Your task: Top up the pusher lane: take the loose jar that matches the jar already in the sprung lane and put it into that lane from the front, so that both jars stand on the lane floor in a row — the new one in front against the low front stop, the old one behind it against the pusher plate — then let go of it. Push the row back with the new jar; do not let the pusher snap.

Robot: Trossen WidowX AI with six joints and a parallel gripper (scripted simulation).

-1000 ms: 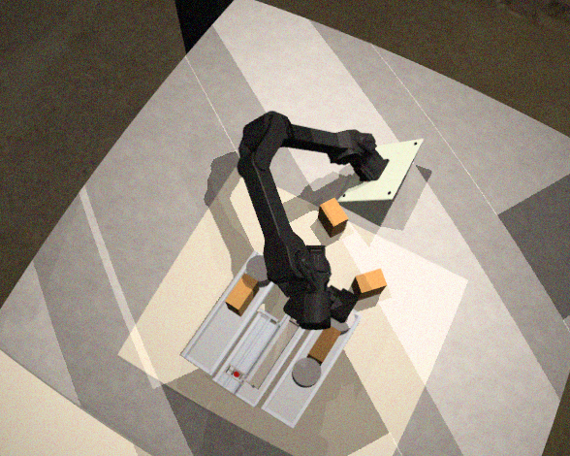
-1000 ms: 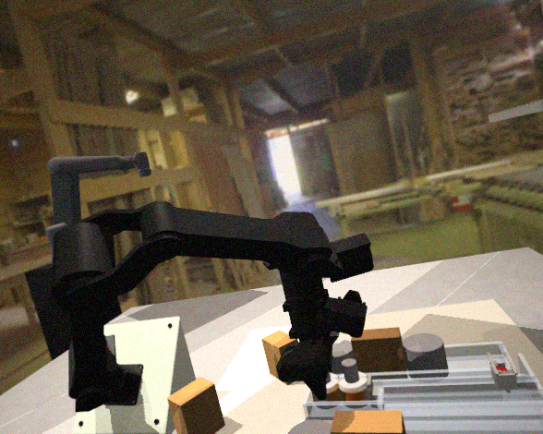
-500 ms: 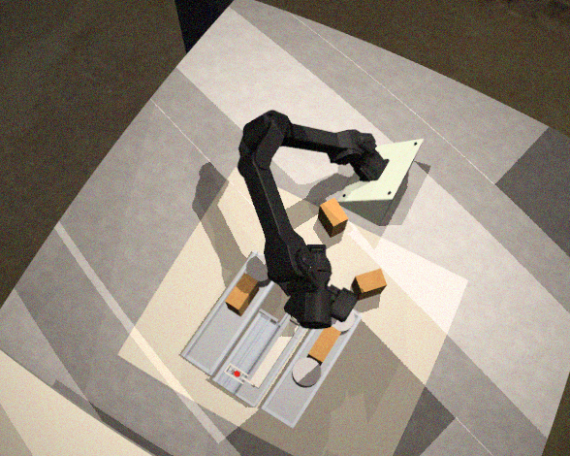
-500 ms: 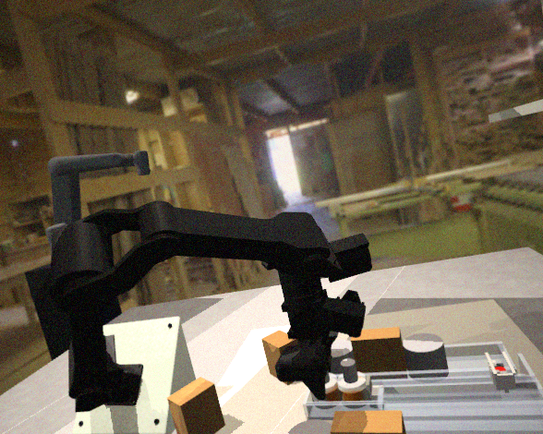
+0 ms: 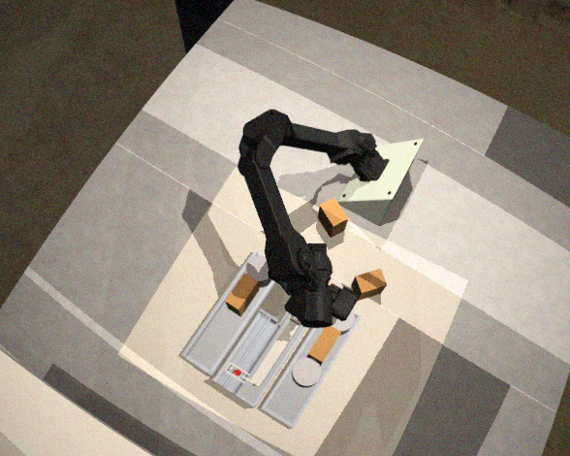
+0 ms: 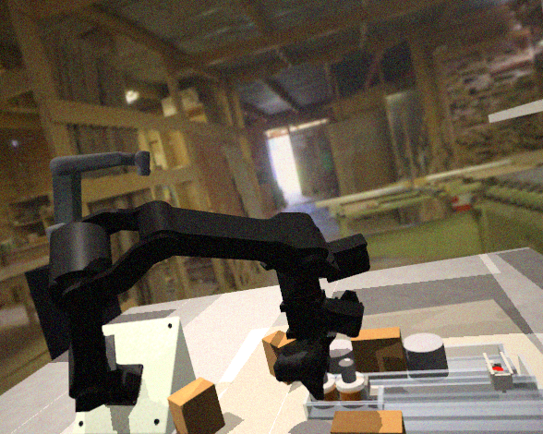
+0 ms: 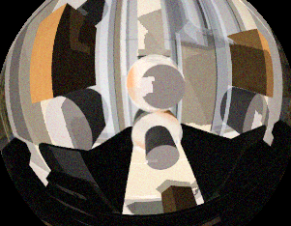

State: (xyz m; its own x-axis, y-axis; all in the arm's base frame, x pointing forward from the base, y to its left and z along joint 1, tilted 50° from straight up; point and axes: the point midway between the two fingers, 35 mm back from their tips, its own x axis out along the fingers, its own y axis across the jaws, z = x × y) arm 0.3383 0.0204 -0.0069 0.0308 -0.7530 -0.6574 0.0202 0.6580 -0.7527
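my gripper (image 6: 319,379) is clamped on the new jar (image 6: 329,383), at the front of the middle lane (image 5: 256,343). the old jar (image 6: 350,381) stands just behind it, touching. the pusher plate (image 6: 498,371) is farther back, with a red mark on it.

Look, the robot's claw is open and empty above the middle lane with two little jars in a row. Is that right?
Not quite. The gripper is shut on the front jar, not empty. The exterior view shows it gripping that jar, with the other jar right behind it in the middle lane.
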